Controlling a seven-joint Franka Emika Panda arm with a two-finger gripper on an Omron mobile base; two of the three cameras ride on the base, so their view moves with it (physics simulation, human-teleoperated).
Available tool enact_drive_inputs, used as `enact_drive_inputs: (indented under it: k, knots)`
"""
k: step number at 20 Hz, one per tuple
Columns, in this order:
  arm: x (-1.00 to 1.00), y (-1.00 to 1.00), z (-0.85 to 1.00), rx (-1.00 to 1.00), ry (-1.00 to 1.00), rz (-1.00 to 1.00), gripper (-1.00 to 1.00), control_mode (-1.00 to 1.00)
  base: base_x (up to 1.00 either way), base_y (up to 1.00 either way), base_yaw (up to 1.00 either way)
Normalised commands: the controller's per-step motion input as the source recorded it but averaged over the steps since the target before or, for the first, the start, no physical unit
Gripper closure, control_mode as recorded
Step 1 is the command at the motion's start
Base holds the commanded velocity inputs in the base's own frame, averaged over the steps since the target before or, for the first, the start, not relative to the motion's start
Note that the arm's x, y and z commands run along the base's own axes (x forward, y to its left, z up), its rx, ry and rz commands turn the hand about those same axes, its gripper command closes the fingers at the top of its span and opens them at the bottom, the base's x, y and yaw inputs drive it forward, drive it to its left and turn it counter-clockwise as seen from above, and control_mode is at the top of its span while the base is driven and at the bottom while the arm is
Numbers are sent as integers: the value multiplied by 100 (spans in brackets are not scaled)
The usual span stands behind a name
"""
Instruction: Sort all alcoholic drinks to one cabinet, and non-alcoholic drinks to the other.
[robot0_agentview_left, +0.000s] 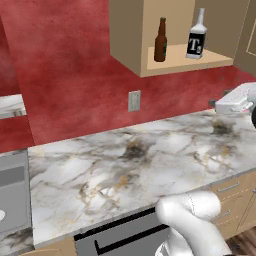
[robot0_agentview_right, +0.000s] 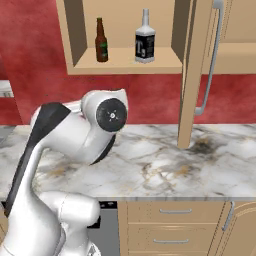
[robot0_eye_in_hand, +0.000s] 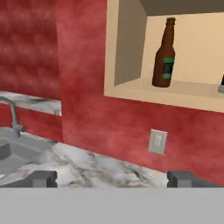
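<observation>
Marble counter (robot0_agentview_left: 150, 160) lies nearest, bare in front of the arm. Gripper (robot0_eye_in_hand: 112, 178) is seen spread wide apart in the hand view, nothing between the tips. Further back, the narrow cabinet (robot0_agentview_right: 80, 65) stands open: beer bottle (robot0_agentview_right: 101, 41) and squarish bottle (robot0_agentview_right: 145, 39) are set upright on its shelf, apart. Both are judged glass: stiff, slippery, breakable, the squarish one heavier. Best taken at mid-body across the flat sides; beer bottle below the neck.
</observation>
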Motion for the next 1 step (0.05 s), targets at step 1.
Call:
enact_drive_inputs:
  k: [1]
  knots:
    - [-42, 0, -100, -14, 23, -2, -100, -100, 0, 0, 0]
